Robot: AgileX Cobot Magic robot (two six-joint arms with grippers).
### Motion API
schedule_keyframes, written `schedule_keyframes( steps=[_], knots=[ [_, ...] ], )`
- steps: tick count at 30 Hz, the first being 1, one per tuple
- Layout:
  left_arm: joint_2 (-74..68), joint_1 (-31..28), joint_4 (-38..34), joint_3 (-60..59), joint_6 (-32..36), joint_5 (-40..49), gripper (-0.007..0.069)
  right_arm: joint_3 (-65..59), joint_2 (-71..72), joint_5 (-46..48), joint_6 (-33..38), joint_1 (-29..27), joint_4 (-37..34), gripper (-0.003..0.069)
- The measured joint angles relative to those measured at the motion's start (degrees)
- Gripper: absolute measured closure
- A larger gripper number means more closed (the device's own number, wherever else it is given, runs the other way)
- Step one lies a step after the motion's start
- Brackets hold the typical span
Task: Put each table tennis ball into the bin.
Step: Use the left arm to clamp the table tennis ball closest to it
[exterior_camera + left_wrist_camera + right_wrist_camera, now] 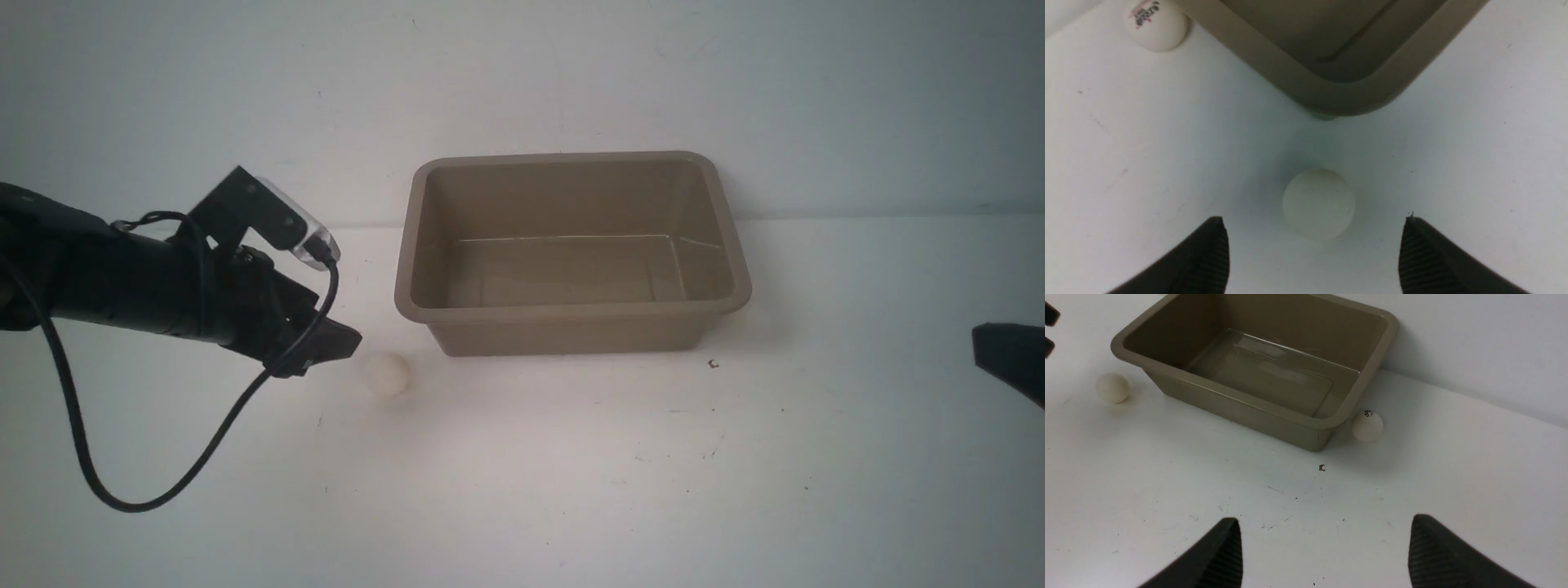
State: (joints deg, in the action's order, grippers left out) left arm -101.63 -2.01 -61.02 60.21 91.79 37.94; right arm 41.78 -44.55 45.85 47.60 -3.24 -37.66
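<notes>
On the desk (571,490), none of the table tennis balls had gone in. The bin (571,314) showed a bare floor in the front and right wrist views. My read was zero done, three picks left.

- Plain ball (387,374) sat off the bin's front-left corner, clear of the wall.
- Left end effector (341,345) was low beside it with its jaws spread wide and holding nothing. The left wrist view had the ball just ahead of the tips, centred and untouched.
- First logo ball (1155,24) sat tight by what I took for the bin's left wall. The front view didn't show it, and I couldn't tell whether it touched the wall.
- Second logo ball (1367,425) lay just beside the right wall near the front-right corner. The front view didn't show it.
- Right end effector (1325,522) was parked well apart at the right, with its jaws apart and nothing between them.

Clearance:
- The plain ball had open desk on all sides, so it looked an easy grab.
- Both logo balls sat next to the flared rim, so I judged the wall side tight for a finger.
- The back wall stood close behind the bin, so there was little room there.
- The front desk was wide open apart from a small dark speck (713,364).
- The left arm's cable loop (122,500) hung low.
</notes>
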Motion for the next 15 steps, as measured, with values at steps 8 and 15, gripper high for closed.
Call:
schedule_keyframes(
  steps=[8, 15],
  knots=[
    [-8.7, 5.5, 0.1, 4.2, 0.4, -3.4, 0.0122, 0.0, 0.0, -0.1, 0.1, 0.0, 0.0, 0.0165],
    [-12.1, 6.7, -0.1, 5.7, 0.4, -8.9, 0.0122, 0.0, 0.0, 0.5, 0.2, 0.0, 0.0, 0.0165]
  ],
)
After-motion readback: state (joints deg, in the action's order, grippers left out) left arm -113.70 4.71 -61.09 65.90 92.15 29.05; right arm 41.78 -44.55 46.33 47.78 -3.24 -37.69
